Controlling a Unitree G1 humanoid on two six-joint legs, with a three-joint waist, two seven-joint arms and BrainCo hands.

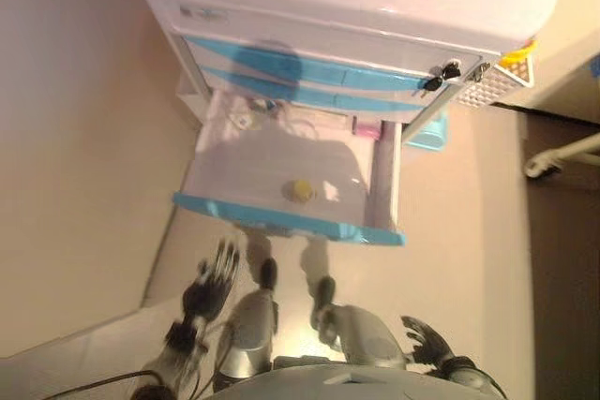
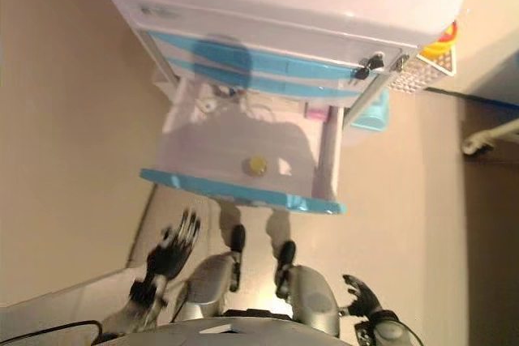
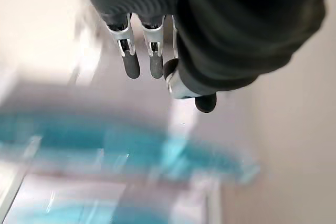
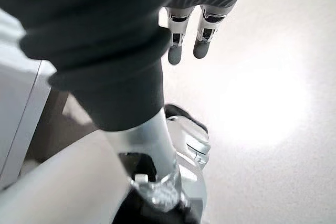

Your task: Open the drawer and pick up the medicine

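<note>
A white cart with blue drawer fronts (image 1: pixel 309 72) stands ahead. Its lower drawer (image 1: pixel 281 217) is pulled out towards me. On the drawer's white floor lies a small round yellow medicine container (image 1: pixel 300 191), also seen as the yellow container (image 2: pixel 257 166). My left hand (image 1: pixel 214 283) hangs below the drawer's front edge at the lower left, fingers straight and spread, holding nothing. The left hand's fingers (image 3: pixel 130 51) point at the blurred blue drawer front. My right hand (image 1: pixel 427 339) is low at the lower right, away from the cart, fingers (image 4: pixel 176 45) relaxed over the floor.
Small clear and pink items (image 1: pixel 309 124) lie at the back of the drawer. A key bunch (image 1: pixel 441 77) hangs from the upper drawer's lock. A white mesh basket (image 1: pixel 492 81) hangs on the cart's right side. A white tube frame (image 1: pixel 562 156) stands far right.
</note>
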